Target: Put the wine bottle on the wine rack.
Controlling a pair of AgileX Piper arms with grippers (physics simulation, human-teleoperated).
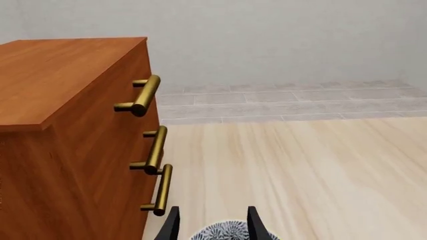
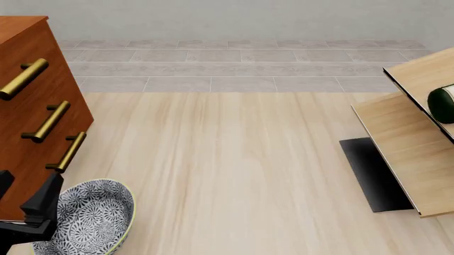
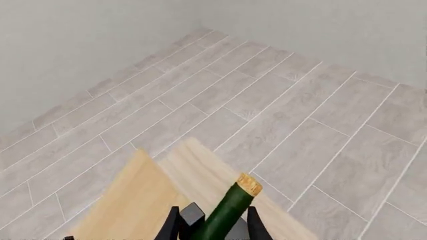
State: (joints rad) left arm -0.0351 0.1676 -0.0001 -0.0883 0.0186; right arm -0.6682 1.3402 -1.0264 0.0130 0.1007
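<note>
Gripping the wine bottle by its neck, the right gripper shows only in its wrist view. The wine rack lies just beneath it. The left gripper hangs open above a bowl, a cabinet just beside.

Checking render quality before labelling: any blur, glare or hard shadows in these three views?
Front view: evenly lit and sharp, no glare; only a dark, sharp-edged patch under the wine rack. Left wrist view: crisp, with mild highlights on the reddish-brown drawer cabinet's brass handles. Right wrist view: flat light, and the dark green glass wine bottle shows only a faint sheen.
</note>
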